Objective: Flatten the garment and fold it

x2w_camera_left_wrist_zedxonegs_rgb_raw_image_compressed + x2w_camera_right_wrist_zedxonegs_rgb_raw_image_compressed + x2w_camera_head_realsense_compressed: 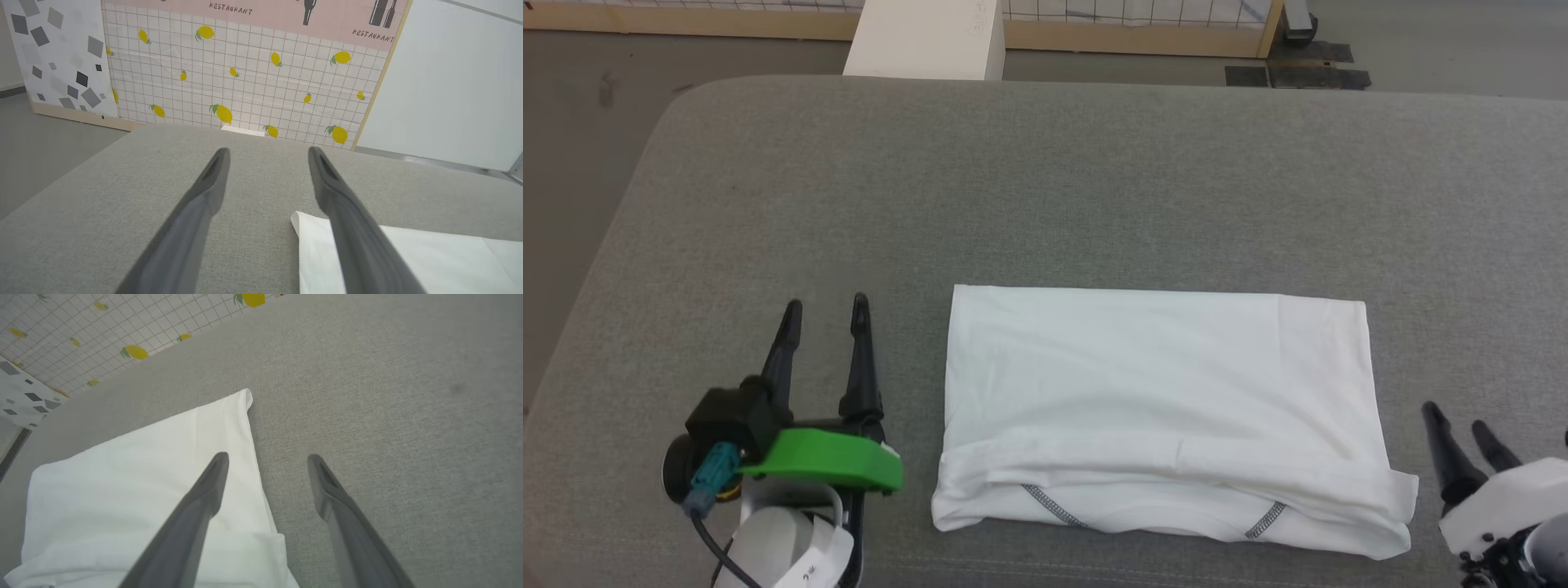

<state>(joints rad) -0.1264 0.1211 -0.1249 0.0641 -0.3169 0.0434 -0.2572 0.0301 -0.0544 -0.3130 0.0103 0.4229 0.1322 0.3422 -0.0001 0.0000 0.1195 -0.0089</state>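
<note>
Garment (1160, 392) lies folded into a rectangle on the grey tabletop (1045, 188), toward its 6 o'clock edge. Assessed as light, soft and limp, likely to slump if lifted by one point, so take it at two corners or along the stitched hem (1054, 506). Left tool (827, 304) stands at the garment's 9 o'clock and right tool (1454, 417) at 4 o'clock, both with fingers apart and empty. Tucked-under layers are hidden, and the right tool's body is cut off.

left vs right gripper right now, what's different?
Left gripper sits left of the garment; right gripper sits off its right end. Left gripper carries a green bracket; right gripper has a white housing. Left gripper's fingers point straight up the head view; right gripper's lean up-left. Shared: both open, holding nothing.
</note>
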